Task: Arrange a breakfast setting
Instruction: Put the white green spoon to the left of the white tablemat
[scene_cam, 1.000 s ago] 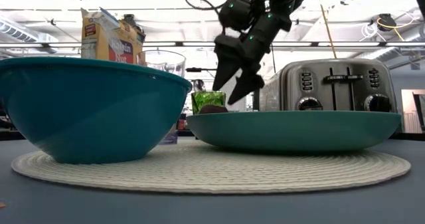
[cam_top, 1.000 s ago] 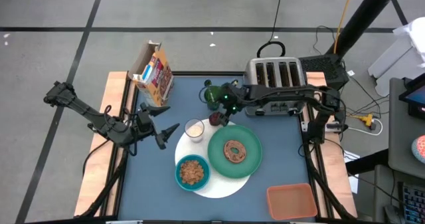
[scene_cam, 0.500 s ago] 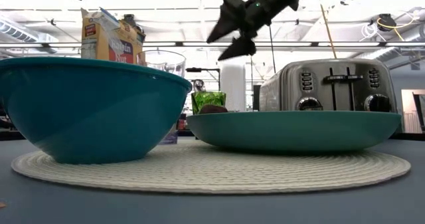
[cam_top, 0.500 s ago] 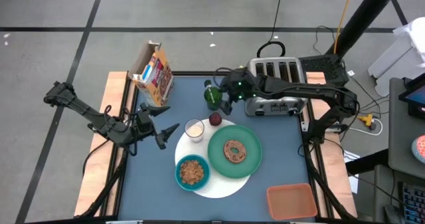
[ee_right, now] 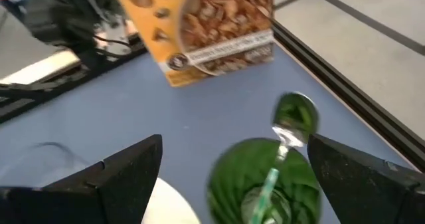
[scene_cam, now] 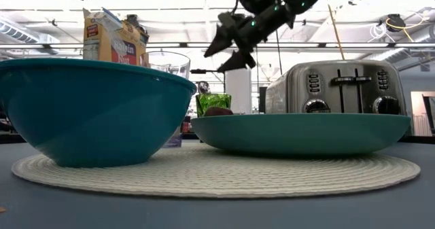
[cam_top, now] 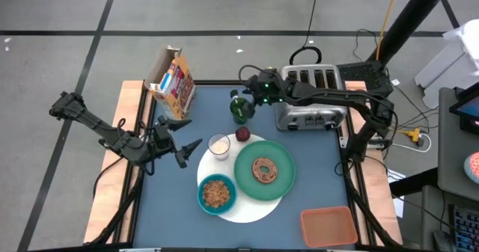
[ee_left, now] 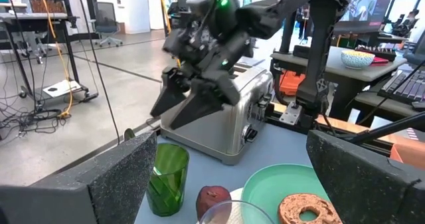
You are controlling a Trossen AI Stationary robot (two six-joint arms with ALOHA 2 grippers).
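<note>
We see the table (cam_top: 314, 185) from above, with the toaster (cam_top: 310, 95) at its far edge and the white disc (cam_top: 251, 207) at centre bearing the setting. On the disc sit the green plate (cam_top: 281, 179) holding the bagel (cam_top: 263, 169), the teal bowl (cam_top: 217, 194) and the milk glass (cam_top: 218, 145); the red fruit (cam_top: 242, 134) rests at the disc's far rim, just beside the plate. The green cup (cam_top: 239, 108) stands off the disc, beside the toaster, with the spoon (ee_right: 287, 134) leaning inside it. The right gripper (cam_top: 254, 95) hangs above the cup, its fingers spread wide and holding nothing. The left gripper (cam_top: 187, 149) waits near the glass, fingers likewise spread and empty. We judge the cup and spoon the remaining step. A descent slightly off centre could strike the cup's rim or the projecting spoon and tip the cup, since it is light and upright; a fall towards the disc could knock the fruit rolling. Closing on the spoon alone could lever the cup over. The toaster stands close, leaving little clearance on that side.
</note>
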